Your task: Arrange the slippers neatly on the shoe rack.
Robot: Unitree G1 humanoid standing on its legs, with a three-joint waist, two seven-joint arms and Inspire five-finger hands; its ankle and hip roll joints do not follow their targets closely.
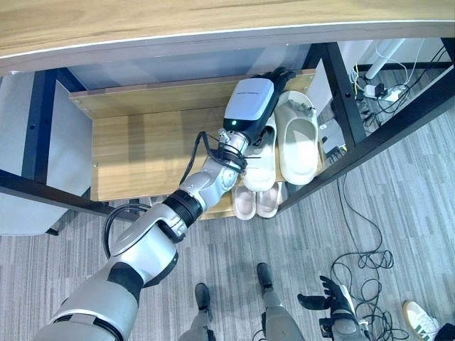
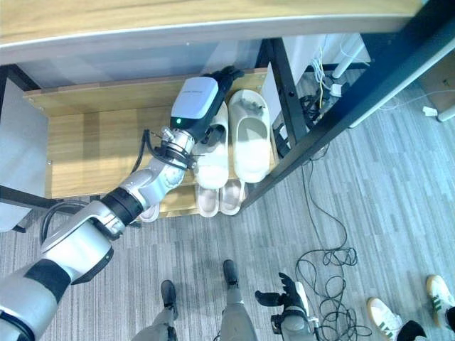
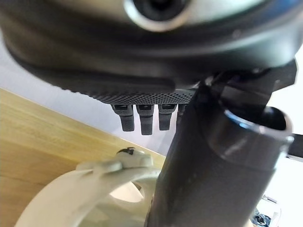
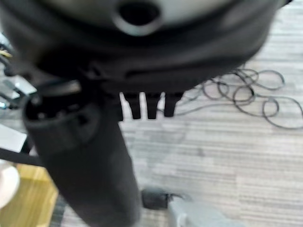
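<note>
Overhead, a wooden tabletop [image 1: 142, 21] and its dark frame post [image 1: 341, 85] hem in the shoe rack [image 1: 142, 149], so I'm reaching in under them. On the upper shelf I count two cream slippers [image 1: 298, 138] side by side; two pinkish ones [image 1: 256, 201] sit on the lower shelf's front edge. My left hand [image 1: 274, 77] lies over the left cream slipper, fingers straight. My right hand [image 1: 328, 295] hangs over the carpet [image 1: 398, 213], fingers relaxed, empty.

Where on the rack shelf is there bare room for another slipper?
The wooden shelf is bare from its left side panel across to the left hand. The right end is crowded: two cream foam slippers lie side by side against the black frame post. A pale pink pair of slippers sits at the right end of the lower shelf's front edge.
</note>
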